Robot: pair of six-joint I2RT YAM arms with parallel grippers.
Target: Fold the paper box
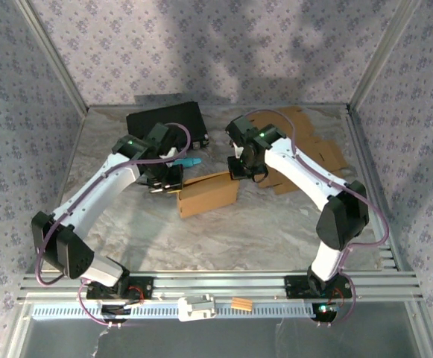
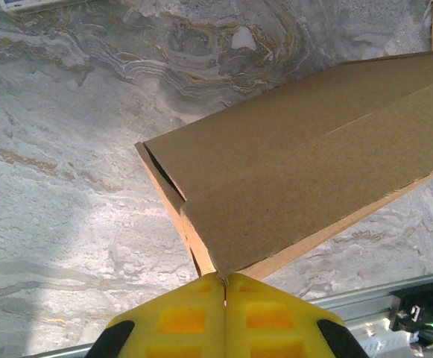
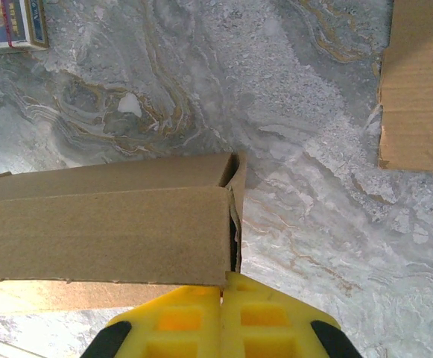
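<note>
The brown paper box [image 1: 207, 194] lies on its side in the middle of the marble table, long and partly folded, with end flaps loose. My left gripper [image 1: 174, 186] is at its left end. In the left wrist view the yellow fingers [image 2: 179, 321] are shut, and the left gripper [image 2: 224, 277] has its tips touching the corner of the box's top flap [image 2: 298, 156]. My right gripper [image 1: 237, 173] is at the box's right end. There too the jaws are shut, and the right gripper [image 3: 223, 277] meets the near corner of the box [image 3: 104, 224] beside its open end.
Flat cardboard sheets [image 1: 309, 153] lie at the back right [image 3: 417, 89]. A black case [image 1: 164, 123] sits at the back left, with a teal object [image 1: 191, 162] near it. A printed card [image 3: 7, 22] lies beyond the box. A metal rail [image 1: 216, 283] runs along the near edge.
</note>
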